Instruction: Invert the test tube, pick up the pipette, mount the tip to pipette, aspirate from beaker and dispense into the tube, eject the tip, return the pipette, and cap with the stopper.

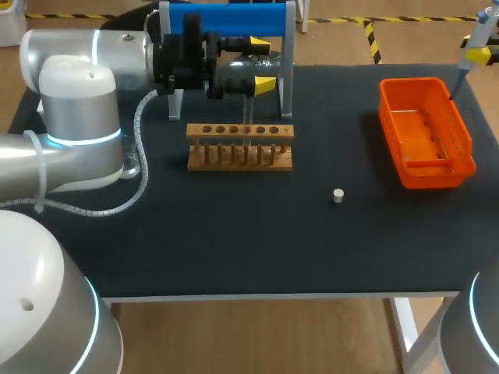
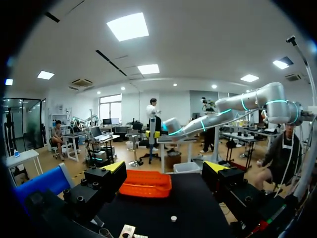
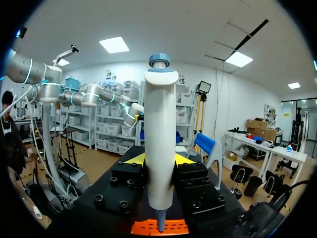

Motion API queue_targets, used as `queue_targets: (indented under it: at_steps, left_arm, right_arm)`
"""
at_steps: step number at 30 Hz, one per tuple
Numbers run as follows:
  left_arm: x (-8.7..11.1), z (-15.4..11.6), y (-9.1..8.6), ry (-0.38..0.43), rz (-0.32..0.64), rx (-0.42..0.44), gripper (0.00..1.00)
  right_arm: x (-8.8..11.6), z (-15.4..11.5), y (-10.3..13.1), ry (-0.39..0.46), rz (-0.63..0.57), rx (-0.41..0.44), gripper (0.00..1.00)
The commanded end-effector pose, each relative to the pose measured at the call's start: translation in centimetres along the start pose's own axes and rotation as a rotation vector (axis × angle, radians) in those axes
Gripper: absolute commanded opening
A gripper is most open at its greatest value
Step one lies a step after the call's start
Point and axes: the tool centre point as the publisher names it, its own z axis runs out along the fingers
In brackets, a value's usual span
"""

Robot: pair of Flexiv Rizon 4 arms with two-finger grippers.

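Note:
My right gripper point(image 3: 158, 161) is shut on the white pipette point(image 3: 159, 144), which stands upright between its fingers. In the head view this gripper point(image 1: 477, 54) is at the far right corner, and the pipette's nose point(image 1: 458, 82) hangs over the orange basket point(image 1: 425, 132). My left gripper point(image 1: 261, 66) stands open and empty just behind the wooden tube rack point(image 1: 240, 146). A thin clear tube point(image 1: 248, 113) seems to rise from the rack below its near finger. The small white stopper point(image 1: 338, 195) lies on the mat. In the left wrist view, the stopper point(image 2: 173, 218) lies ahead of the open left gripper point(image 2: 165, 167).
The blue pipette stand point(image 1: 226, 19) stands at the back, behind the left gripper. The orange basket point(image 2: 146, 183) lies ahead of the left gripper and also shows under the pipette in the right wrist view point(image 3: 171, 228). The black mat point(image 1: 234, 234) covers the table.

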Motion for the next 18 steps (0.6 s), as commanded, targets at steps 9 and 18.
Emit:
queue_targets:
  at_steps: [9,18]
  left_arm:
    - [-0.1,0.0,0.0,0.005,-0.001,-0.002,1.00]
    - [-0.1,0.0,0.0,0.005,-0.001,-0.002,1.00]
  right_arm:
    - [1.8,3.8,0.8,-0.015,-0.003,0.029,0.00]
    - [3.8,12.2,0.4,0.017,0.028,-0.038,0.00]
